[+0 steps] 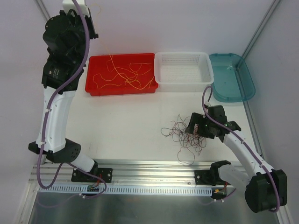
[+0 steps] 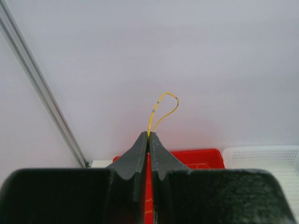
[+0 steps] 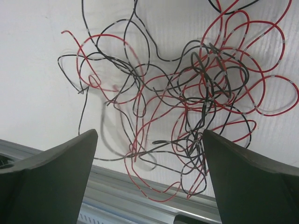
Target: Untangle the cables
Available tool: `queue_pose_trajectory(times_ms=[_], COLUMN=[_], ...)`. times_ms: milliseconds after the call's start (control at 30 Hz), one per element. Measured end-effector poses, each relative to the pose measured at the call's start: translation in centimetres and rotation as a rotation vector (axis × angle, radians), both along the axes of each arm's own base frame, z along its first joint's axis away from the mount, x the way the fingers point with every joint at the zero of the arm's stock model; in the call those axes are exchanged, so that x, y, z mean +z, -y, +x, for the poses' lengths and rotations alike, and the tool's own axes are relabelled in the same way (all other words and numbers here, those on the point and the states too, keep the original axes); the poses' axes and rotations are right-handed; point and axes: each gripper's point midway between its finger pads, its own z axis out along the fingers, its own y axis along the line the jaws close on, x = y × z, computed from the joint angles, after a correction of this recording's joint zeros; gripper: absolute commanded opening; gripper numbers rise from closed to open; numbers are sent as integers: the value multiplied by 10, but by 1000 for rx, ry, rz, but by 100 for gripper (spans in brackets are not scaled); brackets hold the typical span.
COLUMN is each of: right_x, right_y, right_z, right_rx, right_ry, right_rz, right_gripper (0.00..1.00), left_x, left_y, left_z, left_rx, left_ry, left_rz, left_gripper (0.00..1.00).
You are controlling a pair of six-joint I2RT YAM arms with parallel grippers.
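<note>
A tangle of red and black cables (image 1: pixel 184 135) lies on the white table near the front rail. My right gripper (image 1: pixel 194 128) hangs just above it, open, the tangle (image 3: pixel 196 93) spread between and beyond its wide-apart fingers (image 3: pixel 149 133); nothing is held. Raised at the far left over the red tray, my left gripper (image 1: pixel 88 11) is shut on a thin yellow cable (image 2: pixel 163 100) that loops out past its fingertips (image 2: pixel 149 135). Several loose yellow-orange cables (image 1: pixel 124 74) lie in the red tray (image 1: pixel 93 88).
A white perforated basket (image 1: pixel 205 74) stands to the right of the red tray, and a teal bin (image 1: pixel 243 88) beyond that. An aluminium rail (image 1: pixel 154 165) runs along the table's front edge; some cable loops (image 3: pixel 159 196) reach over it.
</note>
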Motion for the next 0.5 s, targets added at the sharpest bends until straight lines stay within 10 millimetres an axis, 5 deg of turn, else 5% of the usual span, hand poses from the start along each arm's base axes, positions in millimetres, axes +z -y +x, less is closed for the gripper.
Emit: queue_pose_trajectory(times_ms=[200, 500], right_x=[11, 12], right_y=[-3, -5], right_z=[-1, -1], right_rx=[14, 30], right_ry=[39, 39], right_rz=[16, 23], right_gripper=[100, 100], left_x=[6, -24], left_y=[9, -1], left_z=[50, 130], left_rx=[15, 11], left_ry=[62, 82], left_rz=[50, 32], left_gripper=[1, 0])
